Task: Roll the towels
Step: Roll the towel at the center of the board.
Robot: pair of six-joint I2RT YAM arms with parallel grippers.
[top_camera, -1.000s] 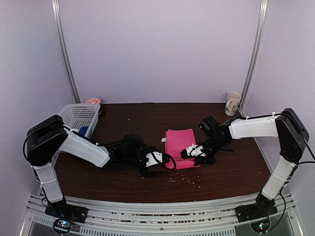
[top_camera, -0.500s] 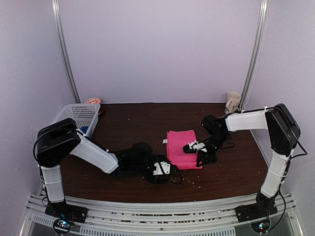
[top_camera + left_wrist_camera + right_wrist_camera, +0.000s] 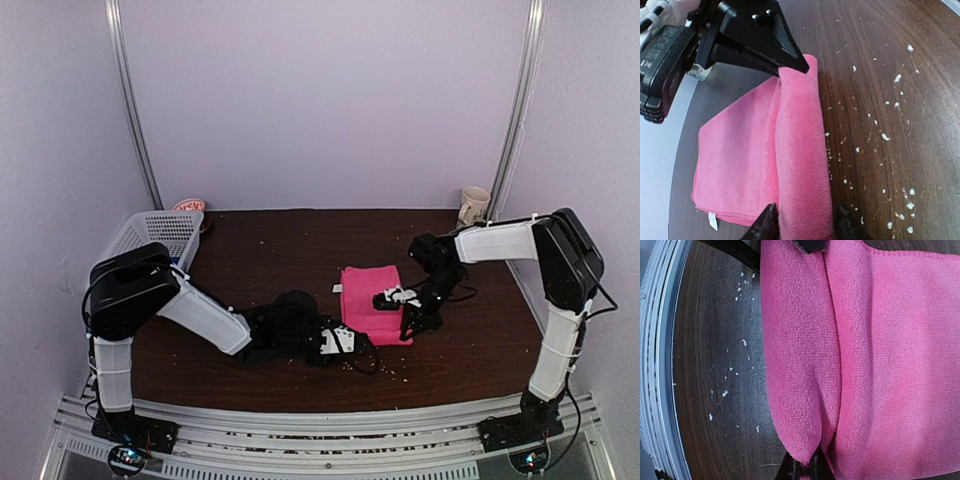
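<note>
- Only a first turn is made. The pink towel (image 3: 365, 290), at the middle of the surface (image 3: 260, 250), has its near edge curled over and the rest flat. No second towel shows.
- The right end effector (image 3: 802, 469) is clamped tight on one end of the curl. The left end effector (image 3: 805, 227) straddles the other end, half closed; I cannot tell whether it grips yet.
- Since a second ago, the left one has slid right to the towel and narrowed.

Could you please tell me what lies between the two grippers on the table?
The rolled fold of the pink towel spans that stretch, with the right gripper pinching one end and the left gripper straddling the other; the left wrist view shows it.
</note>
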